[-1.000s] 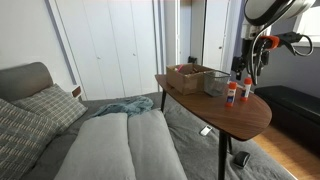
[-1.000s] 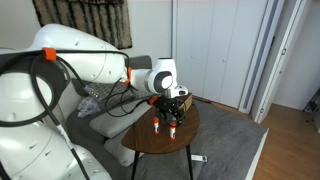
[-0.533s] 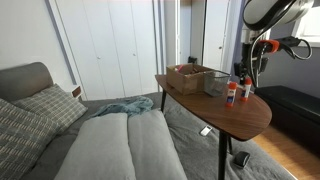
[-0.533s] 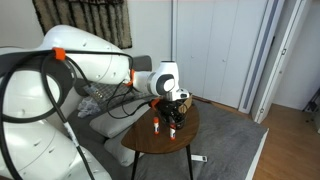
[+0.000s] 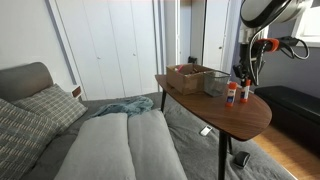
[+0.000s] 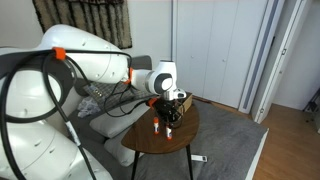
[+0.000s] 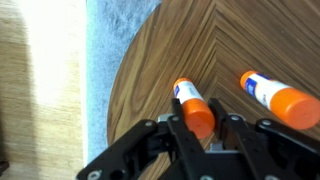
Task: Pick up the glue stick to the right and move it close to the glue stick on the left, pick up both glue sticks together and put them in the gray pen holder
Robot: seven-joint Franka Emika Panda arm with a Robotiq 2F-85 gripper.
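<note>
Two white glue sticks with orange caps stand on the round wooden table [image 5: 236, 120]. My gripper [image 7: 203, 125] is shut on the orange cap of one glue stick [image 7: 192, 106], seen in both exterior views [image 5: 246, 92] [image 6: 169, 128]. The other glue stick [image 7: 274, 94] stands free a short way off [image 5: 231, 94] [image 6: 156, 126]. The gray pen holder [image 5: 216, 83] stands just behind them, beside the brown box [image 5: 188, 77]. It is hidden behind the arm in an exterior view.
In the wrist view the table's curved edge [image 7: 112, 90] runs close to the held stick, with grey carpet [image 7: 110, 30] below. A grey sofa with cushions [image 5: 110, 140] lies beside the table. The large white arm [image 6: 80, 75] reaches across from the sofa side.
The jaws have closed from wide open onto the glue stick's cap. Arm and sticks have barely shifted.
</note>
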